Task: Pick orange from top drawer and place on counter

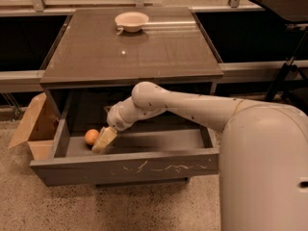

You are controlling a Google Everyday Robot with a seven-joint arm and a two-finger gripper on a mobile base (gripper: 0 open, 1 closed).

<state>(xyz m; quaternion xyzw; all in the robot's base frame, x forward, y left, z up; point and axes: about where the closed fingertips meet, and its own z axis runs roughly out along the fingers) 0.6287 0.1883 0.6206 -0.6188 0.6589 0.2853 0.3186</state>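
Note:
The orange (91,136) lies on the grey floor at the left end of the open top drawer (126,168). My gripper (103,140) reaches down into the drawer from the right, and its pale tip sits right beside the orange, on its right side. The arm (183,105) stretches from the lower right across the drawer, under the counter's front edge. The counter (134,47) is glossy dark brown-grey, above the drawer.
A shallow cream bowl (131,20) stands at the back of the counter. An open cardboard box (34,127) sits on the floor left of the cabinet. A dark stand (288,61) is at the right. The robot body (264,172) fills the lower right.

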